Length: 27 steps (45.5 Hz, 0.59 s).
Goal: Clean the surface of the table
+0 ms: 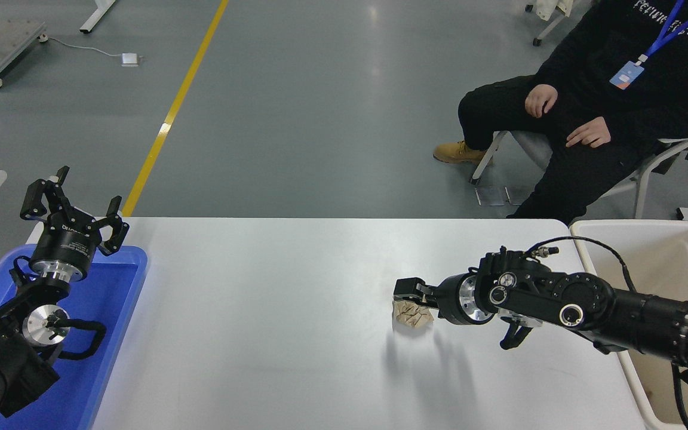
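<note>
Barely started: crumpled brown paper wad (411, 314) sat right of centre on the table surface (260, 310), long axis running left-right. Right gripper (411, 289) was coming down over the wad's top; couldn't tell jaw state or grip. Cream bin (666, 263) waited off the right end. Left gripper (72, 206) parked, wide open, empty.

We're looking from a single head camera, high on the robot's side, facing forward and down over the table surface (272, 334). It takes in the whole width: a blue tray (111, 298) at eight o'clock, a cream bin (672, 251) at four o'clock, and grey floor (320, 107) with a seated person (619, 101) toward one o'clock.
</note>
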Each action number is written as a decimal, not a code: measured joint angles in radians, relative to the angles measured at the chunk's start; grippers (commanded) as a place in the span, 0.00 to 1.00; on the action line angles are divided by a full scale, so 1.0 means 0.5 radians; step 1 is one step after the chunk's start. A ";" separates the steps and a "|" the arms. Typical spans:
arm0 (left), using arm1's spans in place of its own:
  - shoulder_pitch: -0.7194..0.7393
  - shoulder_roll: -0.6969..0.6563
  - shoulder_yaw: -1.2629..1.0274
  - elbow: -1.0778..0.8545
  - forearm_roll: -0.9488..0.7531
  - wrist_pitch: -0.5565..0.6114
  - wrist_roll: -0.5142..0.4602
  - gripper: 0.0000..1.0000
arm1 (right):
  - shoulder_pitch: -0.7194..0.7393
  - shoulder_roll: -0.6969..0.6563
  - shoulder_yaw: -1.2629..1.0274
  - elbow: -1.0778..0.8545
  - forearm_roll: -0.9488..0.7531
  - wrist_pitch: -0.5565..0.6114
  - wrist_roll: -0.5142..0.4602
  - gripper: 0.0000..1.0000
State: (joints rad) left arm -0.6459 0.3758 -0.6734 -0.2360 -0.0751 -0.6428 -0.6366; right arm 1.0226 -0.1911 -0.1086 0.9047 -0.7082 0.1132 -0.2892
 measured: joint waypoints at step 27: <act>0.000 0.000 0.000 0.000 0.000 0.000 0.000 1.00 | 0.001 0.282 -0.021 -0.362 0.036 0.006 -0.037 0.99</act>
State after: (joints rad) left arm -0.6459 0.3758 -0.6734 -0.2359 -0.0750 -0.6428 -0.6366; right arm 1.0233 -0.0501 -0.1191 0.7237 -0.6904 0.1161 -0.3079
